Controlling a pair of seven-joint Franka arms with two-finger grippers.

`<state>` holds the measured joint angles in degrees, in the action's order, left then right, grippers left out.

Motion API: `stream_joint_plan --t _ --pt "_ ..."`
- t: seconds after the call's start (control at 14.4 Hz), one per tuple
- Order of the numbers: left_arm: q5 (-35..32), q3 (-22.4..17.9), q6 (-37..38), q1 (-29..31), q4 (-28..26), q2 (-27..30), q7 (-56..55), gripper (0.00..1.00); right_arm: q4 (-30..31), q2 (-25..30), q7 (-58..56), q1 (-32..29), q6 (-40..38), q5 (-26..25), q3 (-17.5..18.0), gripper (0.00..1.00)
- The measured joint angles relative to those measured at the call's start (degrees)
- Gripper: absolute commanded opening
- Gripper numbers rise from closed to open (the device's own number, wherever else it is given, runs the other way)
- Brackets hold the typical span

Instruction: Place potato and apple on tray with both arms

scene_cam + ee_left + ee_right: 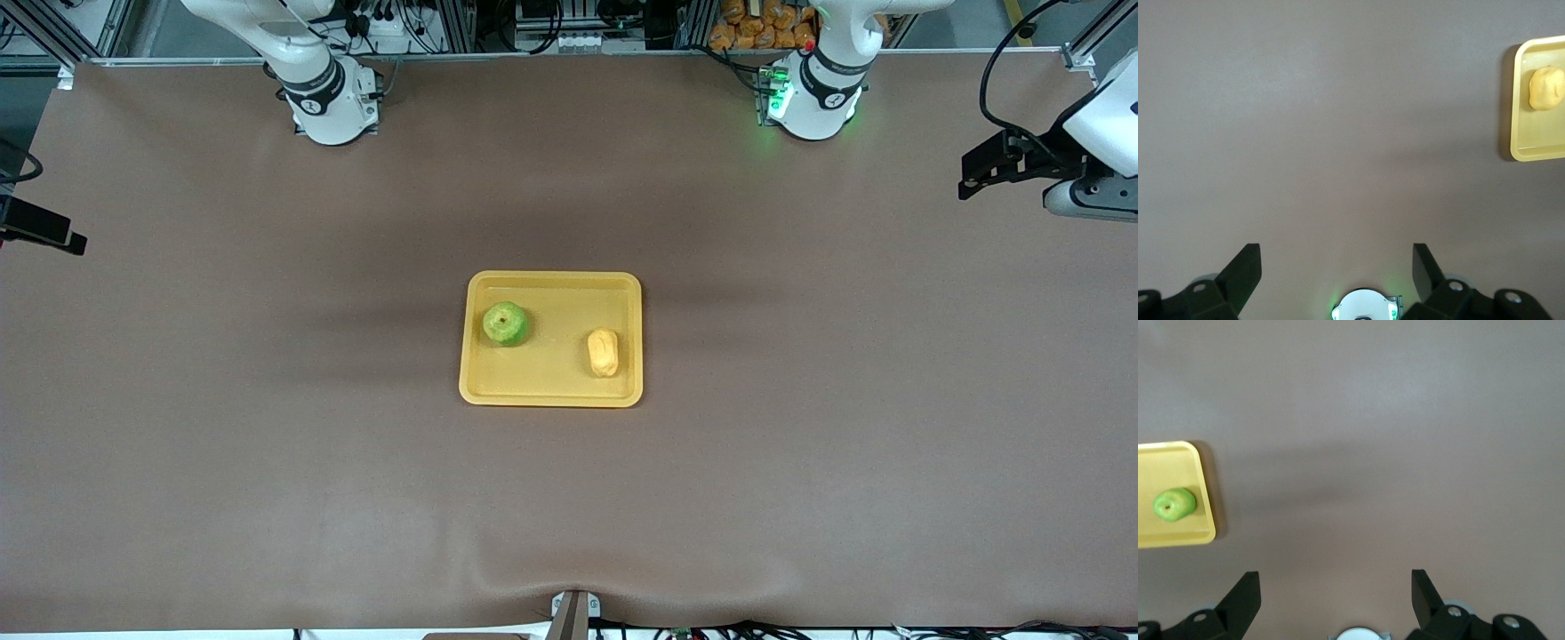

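The apple (505,323) and potato (604,352) lie apart on the tray (551,394), while the left end effector (1337,267) and right end effector (1335,590) hang wide and empty over bare counter (267,444).

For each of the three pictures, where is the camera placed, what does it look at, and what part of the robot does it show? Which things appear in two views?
Front view: high camera facing both arm bases, looking down on the tray holding the apple and potato; the left hand and right hand show at the edges.
Left wrist view: on the left wrist, looking down at the table; open left hand, tray, potato.
Right wrist view: likewise; open right hand, tray, apple.
Shared: the tray shows in all three.
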<state>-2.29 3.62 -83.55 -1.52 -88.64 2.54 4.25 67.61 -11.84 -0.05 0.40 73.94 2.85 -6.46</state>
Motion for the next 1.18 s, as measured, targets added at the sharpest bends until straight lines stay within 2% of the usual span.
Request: stream_joint_plan --t 0.21,0.35,1.18 --pt "-1.7 -0.3 0.0 0.3 0.0 0.0 4.5 1.00 11.1 7.6 0.0 0.2 5.3 0.0 -0.3 1.00" --pt "-1.8 -0.4 0.1 0.7 0.0 0.0 5.6 1.00 14.6 10.4 0.0 0.3 6.4 0.0 -0.7 1.00" --pt "-1.8 0.3 0.2 1.6 -0.4 0.0 1.6 1.00 17.5 12.9 -0.3 1.2 9.1 -0.1 -1.7 1.00"
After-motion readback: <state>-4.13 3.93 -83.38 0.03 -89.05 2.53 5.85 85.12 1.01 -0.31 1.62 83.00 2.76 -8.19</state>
